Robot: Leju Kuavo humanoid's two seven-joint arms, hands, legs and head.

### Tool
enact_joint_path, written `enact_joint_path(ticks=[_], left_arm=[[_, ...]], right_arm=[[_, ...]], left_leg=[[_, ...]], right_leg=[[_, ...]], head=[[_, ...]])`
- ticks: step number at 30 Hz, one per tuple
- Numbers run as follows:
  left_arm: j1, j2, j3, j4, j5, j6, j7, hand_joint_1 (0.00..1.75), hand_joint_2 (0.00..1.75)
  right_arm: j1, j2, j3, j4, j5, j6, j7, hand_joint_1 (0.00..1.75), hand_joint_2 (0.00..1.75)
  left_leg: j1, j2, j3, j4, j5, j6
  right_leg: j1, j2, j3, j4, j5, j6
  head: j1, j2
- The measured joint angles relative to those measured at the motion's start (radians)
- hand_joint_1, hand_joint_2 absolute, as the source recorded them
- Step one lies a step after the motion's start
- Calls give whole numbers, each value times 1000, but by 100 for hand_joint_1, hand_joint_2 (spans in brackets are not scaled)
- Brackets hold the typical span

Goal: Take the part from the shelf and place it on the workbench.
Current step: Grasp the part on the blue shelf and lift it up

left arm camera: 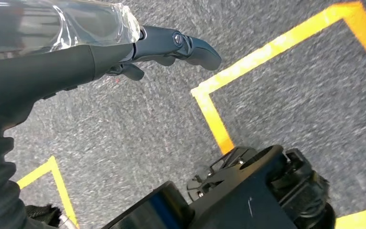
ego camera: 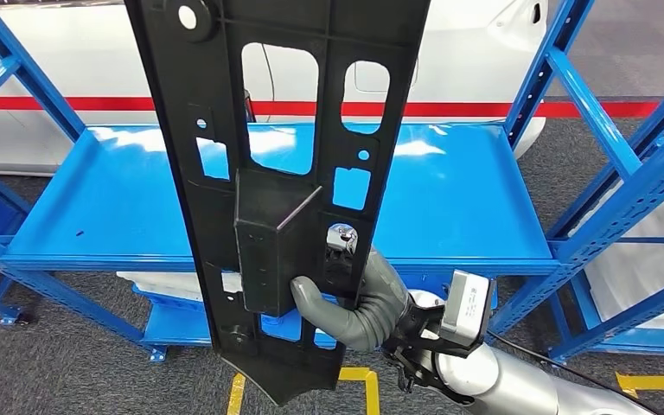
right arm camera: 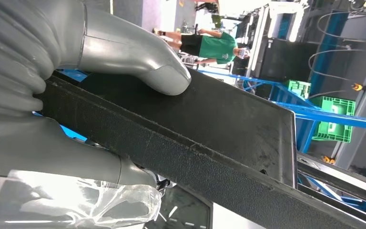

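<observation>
Gripping the long black panel (ego camera: 268, 173) near its lower end, the right hand (ego camera: 359, 298) holds it up in front of the blue shelf (ego camera: 467, 199), well clear of the shelf board. The panel stands almost upright, leaning a little, its top running out past the upper edge of the head view. It is a flat plastic part with several cut-out windows, a round hole near the top and a boxy block (ego camera: 268, 242) sticking out of its middle. The grey thumb (ego camera: 311, 298) presses against the lower side of that block, while the rest of the hand wraps behind the panel's right edge, so the hand is clamped on the part. Up close from the right wrist, the thumb (right arm camera: 143, 62) presses its tip onto the dark textured surface (right arm camera: 219, 124) and the palm sits underneath it.

Behind the panel, the shelf board is glossy blue, with slanted blue uprights (ego camera: 605, 190) at the right side and a white car body with a red stripe (ego camera: 484, 108) beyond it. Yellow tape lines (ego camera: 359, 376) mark the grey floor below. A person in a green shirt (right arm camera: 214, 45) is off in the background.

Down at the robot's side, the left hand (left arm camera: 171, 47) hangs over grey carpet and yellow tape (left arm camera: 248, 71), dark fingers stretched out and holding nothing.
</observation>
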Motion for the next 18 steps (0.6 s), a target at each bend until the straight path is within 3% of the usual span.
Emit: enact_joint_path(ticks=[1, 3, 5, 7, 9, 12, 13, 14, 15, 18], left_arm=[[3, 0, 0, 0, 0, -2, 0, 0, 175], [6, 0, 0, 0, -1, -5, 0, 0, 175], [6, 0, 0, 0, -1, -7, 0, 0, 175], [8, -2, 0, 0, -1, -8, 0, 0, 175], [10, -3, 0, 0, -1, -8, 0, 0, 175], [12, -2, 1, 0, -1, -8, 1, 0, 175], [13, -2, 1, 0, -1, -8, 1, 0, 175], [14, -2, 1, 0, -1, -8, 1, 0, 175], [14, -2, 1, 0, 0, -8, 1, 0, 175], [13, -2, 1, 0, -1, -8, 0, 0, 175]], right_arm=[[0, 0, 0, 0, -1, 0, 0, 175, 175], [-1, -1, 0, 0, -4, 0, 0, 175, 175], [-3, -1, 0, 0, -4, 0, 0, 175, 175], [-4, -3, -1, 0, -5, 0, 0, 175, 175], [-4, -5, -2, 0, -5, 0, 0, 175, 175], [-4, -5, -3, 0, -5, 0, 0, 175, 175], [-3, -5, -3, 0, -5, 0, 0, 175, 175], [-3, -5, -3, 0, -5, 0, 0, 175, 175], [-3, -6, -3, 0, -6, 0, 0, 175, 175], [-4, -6, -3, 0, -6, 0, 0, 175, 175]], left_leg=[[0, -5, 48, -78, 32, 3], [-1, -29, 129, -220, 67, 14], [-6, -43, 151, -270, 69, 22], [-5, -29, 143, -275, 79, 33], [-2, -10, 131, -280, 93, 50], [-7, 17, 115, -280, 106, 64], [-9, 27, 111, -279, 108, 66], [-10, 37, 108, -278, 109, 66], [-11, 47, 105, -276, 110, 66], [-13, 64, 97, -264, 109, 58]], right_leg=[[0, 9, -4, 0, 4, 3], [0, 26, -11, -1, 13, 11], [-2, 39, -20, -2, 26, 24], [-2, 46, -31, -1, 32, 36], [2, 23, -56, 44, -8, 43], [1, -6, -124, 232, -122, 45], [0, -7, -135, 278, -135, 46], [0, -8, -130, 292, -130, 46], [0, -12, -106, 266, -108, 47], [2, -31, 22, 67, -41, 43]], head=[[0, 0], [0, 0], [0, 0], [0, 0], [5, 0], [11, 0], [11, 0], [11, 0], [11, 0], [10, 0]])
